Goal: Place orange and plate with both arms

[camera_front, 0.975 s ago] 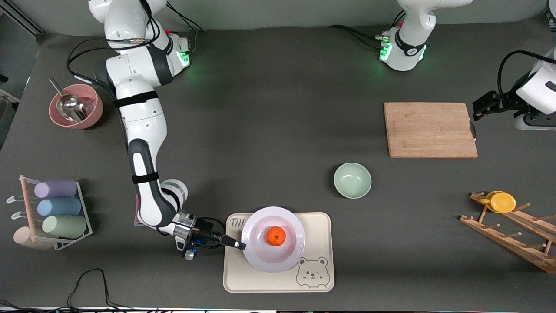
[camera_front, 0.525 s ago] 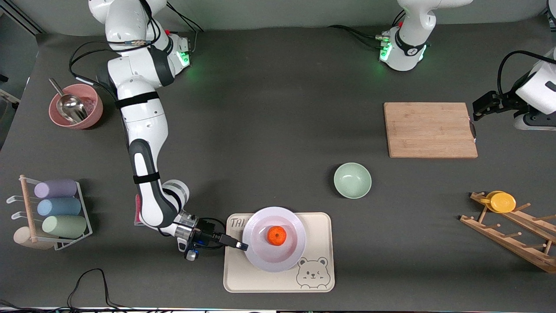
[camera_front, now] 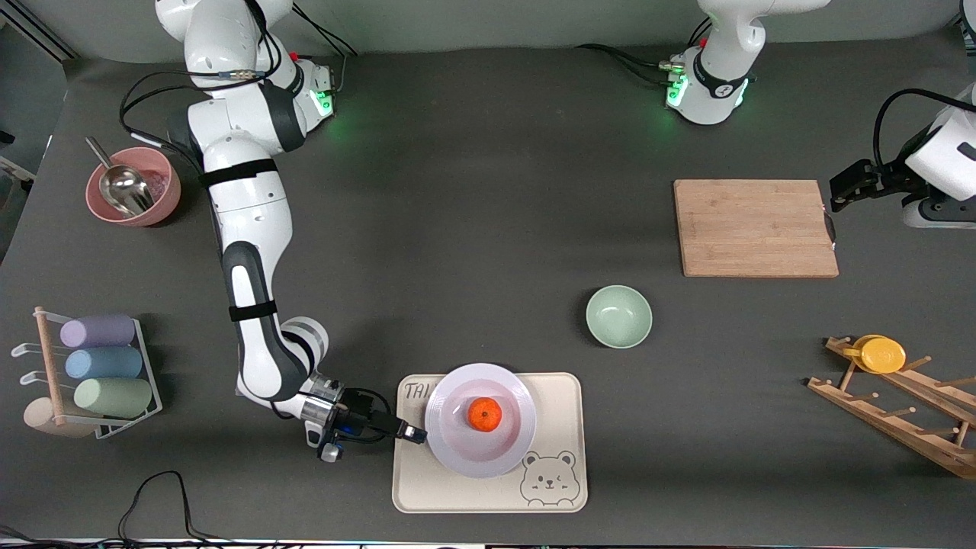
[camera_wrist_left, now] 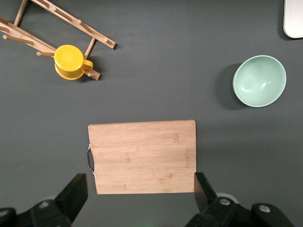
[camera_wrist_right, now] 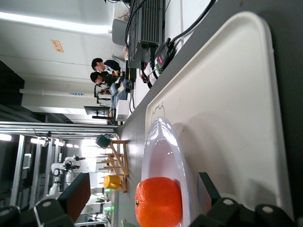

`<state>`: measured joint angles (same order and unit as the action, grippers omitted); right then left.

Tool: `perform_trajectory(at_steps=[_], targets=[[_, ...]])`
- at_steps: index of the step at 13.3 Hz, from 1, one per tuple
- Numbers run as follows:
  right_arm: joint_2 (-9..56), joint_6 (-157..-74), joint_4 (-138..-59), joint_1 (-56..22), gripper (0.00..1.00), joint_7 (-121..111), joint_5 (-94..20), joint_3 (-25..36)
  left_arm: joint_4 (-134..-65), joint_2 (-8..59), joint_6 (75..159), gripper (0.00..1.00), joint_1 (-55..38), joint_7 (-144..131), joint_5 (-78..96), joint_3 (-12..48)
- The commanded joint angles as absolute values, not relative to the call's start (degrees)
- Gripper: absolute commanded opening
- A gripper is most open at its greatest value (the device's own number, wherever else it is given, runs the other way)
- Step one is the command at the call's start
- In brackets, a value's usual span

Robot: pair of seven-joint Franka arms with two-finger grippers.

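Observation:
The orange (camera_front: 485, 414) lies in the middle of the pale lavender plate (camera_front: 457, 457), which rests on the cream bear tray (camera_front: 560, 404). My right gripper (camera_front: 415, 435) is low at the plate's rim on the side toward the right arm's end of the table, and it is open. In the right wrist view its gripper (camera_wrist_right: 142, 189) has its jaws wide apart, with the orange (camera_wrist_right: 158, 201), plate (camera_wrist_right: 161, 151) and tray (camera_wrist_right: 222, 109) close ahead. My left gripper (camera_front: 842, 191) waits open and empty over the end of the wooden cutting board (camera_front: 755, 227); it shows in the left wrist view (camera_wrist_left: 139, 189).
A mint-green bowl (camera_front: 618, 316) sits between the tray and the cutting board. A wooden rack with a yellow cup (camera_front: 881, 354) is at the left arm's end. A pink bowl with a scoop (camera_front: 133, 187) and a rack of pastel cups (camera_front: 99, 366) are at the right arm's end.
My right gripper has drawn back a little from the plate's rim toward the right arm's end. The plate and orange stay on the tray. The left arm has not moved.

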<state>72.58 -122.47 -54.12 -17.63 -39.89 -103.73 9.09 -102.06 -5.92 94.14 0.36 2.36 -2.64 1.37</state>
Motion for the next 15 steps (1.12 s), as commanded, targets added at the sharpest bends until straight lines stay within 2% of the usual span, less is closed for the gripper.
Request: perform_trajectory(at_steps=[1,4,6,7,11,15], targets=[[69.3,-123.4,-54.4,-17.5,1.0,-38.1,-96.5,10.1,-100.6,-5.4,92.8,1.0,0.1,1.6,-2.1,1.2],[62.7,-123.4,-58.4,-18.1,1.0,-26.8,-85.1,12.6,-100.6,-5.4,92.9,1.0,0.0,1.6,-2.1,1.3],[57.7,-123.1,-61.8,-18.8,1.0,-18.8,-67.2,12.7,-100.6,-5.4,92.9,1.0,0.0,1.6,-2.1,1.3],[54.1,-122.7,-64.7,-18.8,1.0,-14.5,-58.4,12.7,-100.6,-5.4,92.9,1.0,0.0,1.6,-2.1,1.3],[39.2,-121.3,-79.1,-21.7,1.0,-10.6,-37.0,13.0,-100.6,-5.4,92.9,1.0,0.0,1.6,-2.1,1.3],[25.7,-108.1,-86.5,-21.7,1.0,-4.8,-18.7,13.2,-100.6,-5.4,92.9,1.0,0.0,1.6,-1.8,1.3]])
